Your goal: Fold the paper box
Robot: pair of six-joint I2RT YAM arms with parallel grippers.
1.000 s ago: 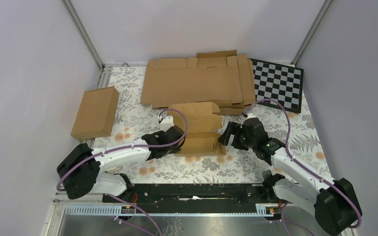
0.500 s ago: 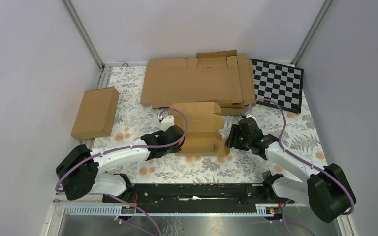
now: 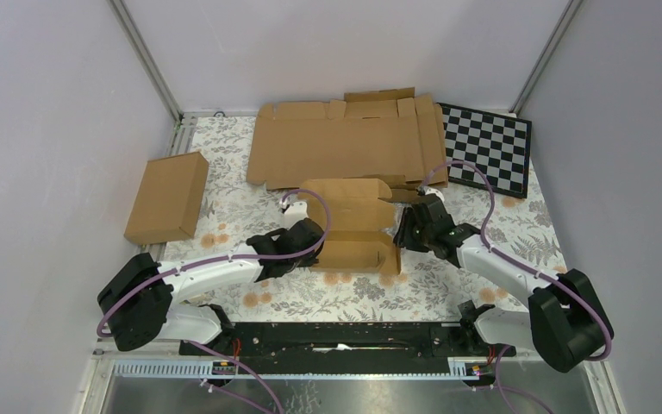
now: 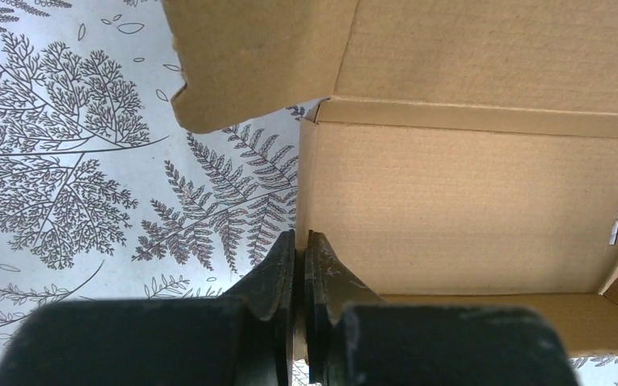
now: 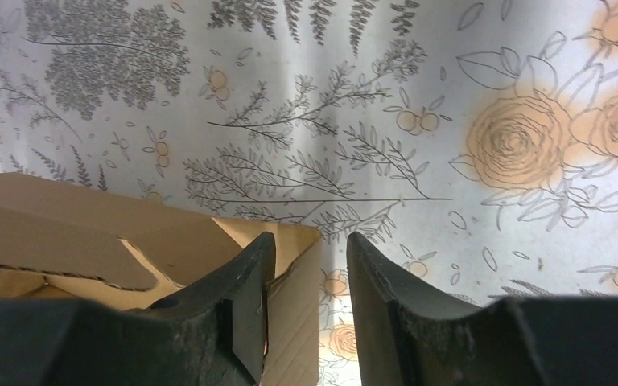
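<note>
Brown corrugated card: paper box (image 3: 351,228), half-formed and open-topped, lying mid-worktop (image 3: 224,198) just ahead of both arms, long axis running left to right. Left end wall pinched by the left end effector (image 4: 299,238), clenched tight on the card edge. Right end met by the right end effector (image 5: 310,241), released, fingers astride the wall's corner without gripping. One arm at each short end, equally near; next fold probably inward along that axis. Behind, flat cardboard sheets (image 3: 345,142); far left, a closed carton (image 3: 166,197); back right, a checkerboard (image 3: 489,153).
</note>
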